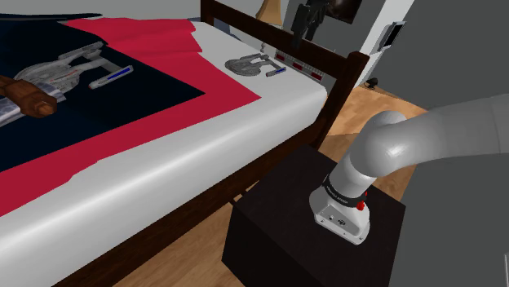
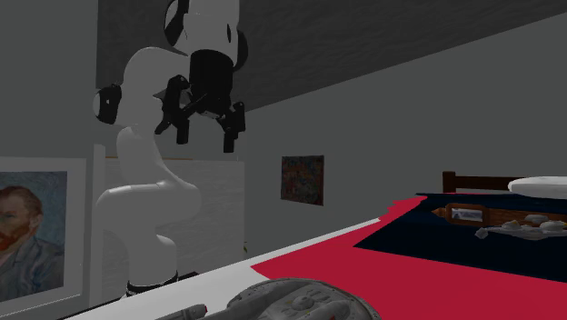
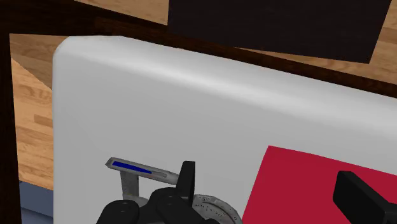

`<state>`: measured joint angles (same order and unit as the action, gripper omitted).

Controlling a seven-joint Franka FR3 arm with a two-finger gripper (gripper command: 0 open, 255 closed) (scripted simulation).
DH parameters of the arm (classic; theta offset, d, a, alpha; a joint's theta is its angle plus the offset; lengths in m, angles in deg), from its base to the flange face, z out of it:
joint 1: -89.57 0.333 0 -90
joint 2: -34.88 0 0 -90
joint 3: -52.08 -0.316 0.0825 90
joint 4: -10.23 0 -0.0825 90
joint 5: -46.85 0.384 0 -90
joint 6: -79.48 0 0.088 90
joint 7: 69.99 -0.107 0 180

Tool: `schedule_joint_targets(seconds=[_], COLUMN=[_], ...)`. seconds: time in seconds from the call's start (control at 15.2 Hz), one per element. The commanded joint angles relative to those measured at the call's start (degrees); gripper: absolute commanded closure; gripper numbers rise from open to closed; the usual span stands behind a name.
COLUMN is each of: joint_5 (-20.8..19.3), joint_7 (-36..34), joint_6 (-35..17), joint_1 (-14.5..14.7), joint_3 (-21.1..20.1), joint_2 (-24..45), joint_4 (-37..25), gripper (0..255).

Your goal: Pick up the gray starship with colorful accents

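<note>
Wrist view: fingers (image 3: pixel 186 181) wide apart, clear above starship (image 3: pixel 137 168); starship near corner edge of white mattress (image 3: pixel 191 95).

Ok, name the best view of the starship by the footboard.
Shoulder view: the whole starship shows. The second exterior view crops it at the bottom edge; the wrist view catches one blue-striped nacelle and some hull.
</note>
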<state>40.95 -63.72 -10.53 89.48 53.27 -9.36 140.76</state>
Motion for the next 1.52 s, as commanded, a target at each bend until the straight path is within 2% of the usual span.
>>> schedule_joint_targets(seconds=[0.0,0.73,1.06,1.45], joint_5=[0.0,-2.3,-1.0,2.6], joint_7=[0.0,10.0,14.9,21.4], joint_6=[0.0,-14.0,-18.6,-21.9], joint_1=[0.0,-0.8,-0.9,-1.6], joint_3=[0.0,8.6,11.9,14.9], joint_2=[0.0,19.2,29.4,42.5], joint_4=[0.0,-6.3,-12.3,-22.1], gripper=[0,0,0,0])
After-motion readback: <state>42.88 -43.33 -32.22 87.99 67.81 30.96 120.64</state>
